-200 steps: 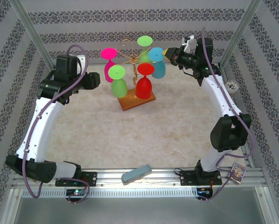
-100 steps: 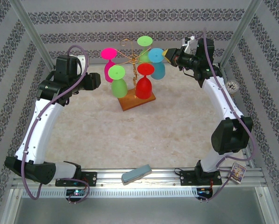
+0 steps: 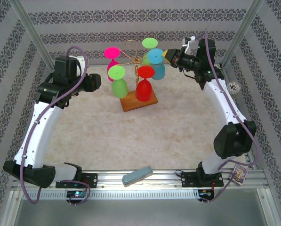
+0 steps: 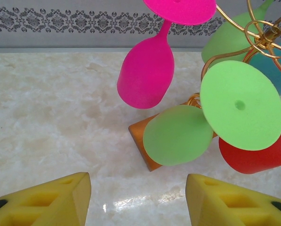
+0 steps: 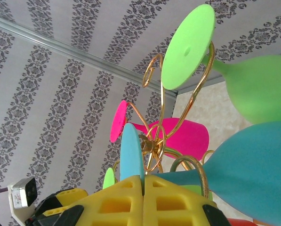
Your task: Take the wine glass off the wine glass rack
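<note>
The wine glass rack (image 3: 130,55) is a gold wire stand on a brown wooden base (image 3: 138,101) at the back middle of the table. Several coloured wine glasses hang upside down from it. My right gripper (image 3: 169,55) is shut on the blue wine glass (image 3: 157,64), and in the right wrist view its gripper (image 5: 144,181) pinches the stem beside the blue foot disc (image 5: 132,150). My left gripper (image 3: 96,82) stands open left of the rack, and its gripper (image 4: 138,197) faces the near green glass (image 4: 178,134) with nothing between its fingers.
Pink (image 4: 146,73), red (image 4: 258,155) and a second green glass (image 5: 260,87) crowd the rack. Metal posts and patterned walls close in the back and sides. A grey-blue block (image 3: 137,175) lies on the front rail, and a small card (image 3: 239,174) sits by the right base.
The rack's top and the hanging glasses have shifted slightly to the right, and my right arm has moved a little with the blue glass. The left arm has hardly moved.
</note>
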`<action>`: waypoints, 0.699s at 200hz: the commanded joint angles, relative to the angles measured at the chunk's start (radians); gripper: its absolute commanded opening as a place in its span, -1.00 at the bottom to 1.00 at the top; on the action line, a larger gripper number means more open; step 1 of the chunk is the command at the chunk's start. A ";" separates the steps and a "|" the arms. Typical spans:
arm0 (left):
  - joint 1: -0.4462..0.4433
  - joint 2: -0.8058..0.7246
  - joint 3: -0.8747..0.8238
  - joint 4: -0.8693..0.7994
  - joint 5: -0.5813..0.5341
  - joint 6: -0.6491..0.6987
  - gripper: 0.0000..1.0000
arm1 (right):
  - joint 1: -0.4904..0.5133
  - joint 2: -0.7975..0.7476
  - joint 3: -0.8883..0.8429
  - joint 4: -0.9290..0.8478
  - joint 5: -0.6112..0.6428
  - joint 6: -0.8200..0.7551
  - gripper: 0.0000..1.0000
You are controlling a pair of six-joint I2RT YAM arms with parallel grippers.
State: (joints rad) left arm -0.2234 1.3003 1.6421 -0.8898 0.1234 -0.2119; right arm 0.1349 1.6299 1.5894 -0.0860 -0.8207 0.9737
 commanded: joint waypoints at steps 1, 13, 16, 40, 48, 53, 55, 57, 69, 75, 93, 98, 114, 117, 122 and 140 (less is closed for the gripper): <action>-0.011 -0.028 -0.010 0.018 -0.008 0.022 0.12 | 0.000 -0.044 -0.025 0.006 0.000 0.010 -1.00; -0.011 -0.031 -0.013 0.020 -0.007 0.022 0.12 | -0.008 -0.052 -0.031 0.009 0.006 0.011 -1.00; -0.011 -0.030 -0.012 0.019 -0.007 0.022 0.12 | -0.009 -0.053 -0.032 0.009 0.007 0.014 -1.00; -0.011 -0.033 -0.013 0.019 -0.008 0.022 0.12 | -0.030 -0.061 -0.037 0.009 0.011 0.017 -1.00; -0.011 -0.033 -0.013 0.019 -0.008 0.022 0.12 | -0.038 -0.066 -0.040 0.008 0.011 0.021 -1.00; -0.011 -0.032 -0.012 0.020 -0.008 0.022 0.12 | -0.041 -0.068 -0.042 0.008 0.010 0.021 -1.00; -0.011 -0.032 -0.012 0.020 -0.008 0.022 0.12 | -0.042 -0.070 -0.043 0.008 0.012 0.022 -1.00; -0.011 -0.033 -0.013 0.019 -0.008 0.022 0.12 | -0.044 -0.072 -0.044 0.009 0.012 0.023 -1.00; -0.011 -0.034 -0.012 0.020 -0.009 0.022 0.12 | -0.050 -0.082 -0.050 0.009 0.012 0.022 -1.00; -0.011 -0.035 -0.012 0.018 -0.010 0.022 0.12 | -0.051 -0.087 -0.054 0.009 0.012 0.022 -1.00; -0.011 -0.036 -0.013 0.017 -0.011 0.023 0.12 | -0.051 -0.098 -0.061 0.009 -0.005 0.017 -1.00; -0.010 -0.038 -0.014 0.017 -0.011 0.023 0.12 | -0.049 -0.101 -0.062 0.009 -0.011 0.014 -1.00; -0.011 -0.042 -0.017 0.014 -0.013 0.023 0.12 | -0.045 -0.113 -0.072 0.003 -0.015 0.010 -1.00; -0.011 -0.043 -0.016 0.015 -0.013 0.023 0.12 | -0.044 -0.117 -0.075 0.003 -0.015 0.010 -1.00; -0.011 -0.045 -0.017 0.014 -0.014 0.023 0.12 | -0.042 -0.121 -0.080 0.003 -0.017 0.009 -1.00; -0.011 -0.049 -0.022 0.015 -0.014 0.022 0.12 | -0.037 -0.134 -0.096 -0.002 -0.017 0.005 -1.00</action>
State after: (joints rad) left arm -0.2234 1.2819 1.6306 -0.8879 0.1230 -0.2092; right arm 0.0875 1.5387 1.5185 -0.0937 -0.8143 0.9894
